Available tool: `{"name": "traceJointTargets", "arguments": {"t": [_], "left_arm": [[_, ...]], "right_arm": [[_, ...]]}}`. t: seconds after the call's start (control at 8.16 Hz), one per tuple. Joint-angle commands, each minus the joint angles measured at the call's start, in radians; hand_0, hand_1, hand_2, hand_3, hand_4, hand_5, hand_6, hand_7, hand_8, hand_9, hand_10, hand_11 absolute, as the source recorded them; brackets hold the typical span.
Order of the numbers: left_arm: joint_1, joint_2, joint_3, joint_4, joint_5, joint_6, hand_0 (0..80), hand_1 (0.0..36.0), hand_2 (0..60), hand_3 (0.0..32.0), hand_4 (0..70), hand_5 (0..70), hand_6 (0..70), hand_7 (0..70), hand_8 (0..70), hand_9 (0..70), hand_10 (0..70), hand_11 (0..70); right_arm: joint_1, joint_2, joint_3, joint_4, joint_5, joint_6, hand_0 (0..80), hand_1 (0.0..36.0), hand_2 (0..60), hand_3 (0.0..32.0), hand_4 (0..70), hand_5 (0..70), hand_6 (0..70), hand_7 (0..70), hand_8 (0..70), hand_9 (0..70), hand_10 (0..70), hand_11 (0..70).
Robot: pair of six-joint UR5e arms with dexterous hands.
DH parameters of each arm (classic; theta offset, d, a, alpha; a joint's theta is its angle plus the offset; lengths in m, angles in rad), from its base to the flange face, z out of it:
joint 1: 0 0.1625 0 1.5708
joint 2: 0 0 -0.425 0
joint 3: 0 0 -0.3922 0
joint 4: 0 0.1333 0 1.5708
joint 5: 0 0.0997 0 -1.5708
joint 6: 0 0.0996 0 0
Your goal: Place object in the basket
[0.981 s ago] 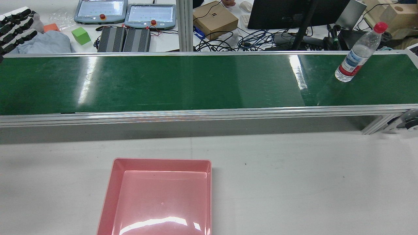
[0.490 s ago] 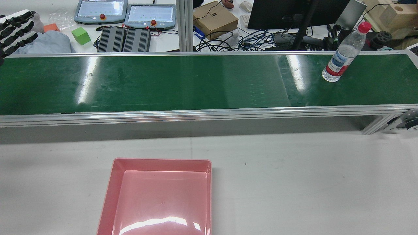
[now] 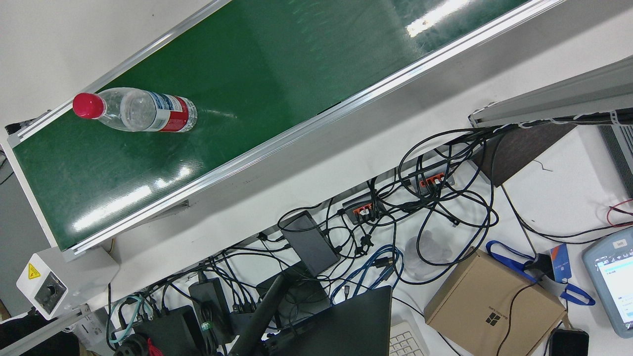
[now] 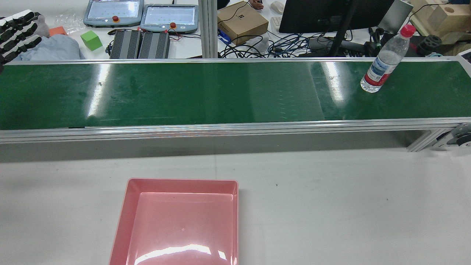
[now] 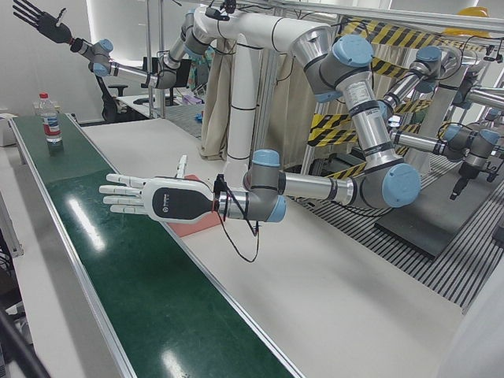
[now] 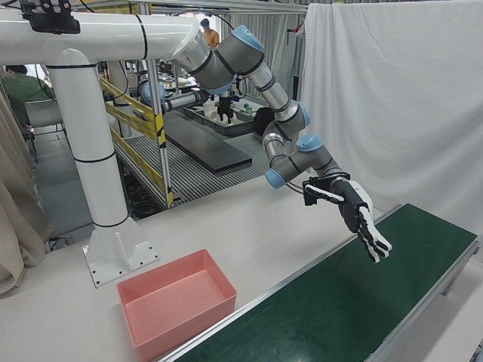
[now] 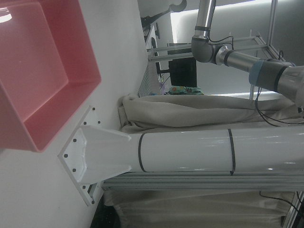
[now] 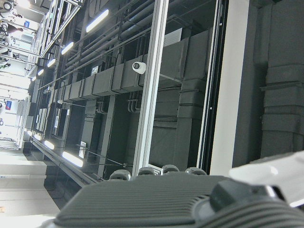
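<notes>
Water bottle (image 4: 381, 64) upright on the green belt (image 4: 220, 92) — far off at 3 o'clock from the left hand (image 4: 18, 35), fingers splayed, empty — right hand (image 5: 39, 20) raised, likewise splayed and empty.

We see bright, even overhead light with only faint, soft shadows on the white table (image 4: 331, 206). White glare streaks lie across the green belt (image 4: 206, 95) in the rear and front views (strongest as two broad bands), and a glossy patch shines on the pink basket (image 4: 180, 224) floor. The right hand view is dim, lit by ceiling strips, its near foreground blurred. The left hand view blows out around a bright window.
</notes>
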Motion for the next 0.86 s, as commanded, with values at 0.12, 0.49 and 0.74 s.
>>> {"name": "traceJointTargets", "arguments": {"t": [0.12,0.49,0.74], "left_arm": [[-0.003,0.000,-0.007,0.001,-0.001,0.001,42.7,0.0,0.0,0.0,9.9,5.3,0.0,0.0,1.4,0.9,4.0,6.0],[-0.001,0.007,-0.007,-0.001,-0.001,0.001,42.2,0.0,0.0,0.0,11.4,6.3,0.0,0.0,2.5,1.5,4.6,6.8],[-0.001,0.007,-0.007,-0.001,-0.001,0.001,42.5,0.0,0.0,0.0,11.5,6.4,0.0,0.0,2.4,1.4,4.3,6.4]], "right_arm": [[0.000,0.000,0.000,0.000,0.000,0.000,0.0,0.0,0.0,0.0,0.0,0.0,0.0,0.0,0.0,0.0,0.0,0.0],[0.002,0.000,0.000,0.000,0.000,0.000,0.0,0.0,0.0,0.0,0.0,0.0,0.0,0.0,0.0,0.0,0.0,0.0],[0.000,0.000,0.000,0.000,0.000,0.000,0.0,0.0,0.0,0.0,0.0,0.0,0.0,0.0,0.0,0.0,0.0,0.0]]}}
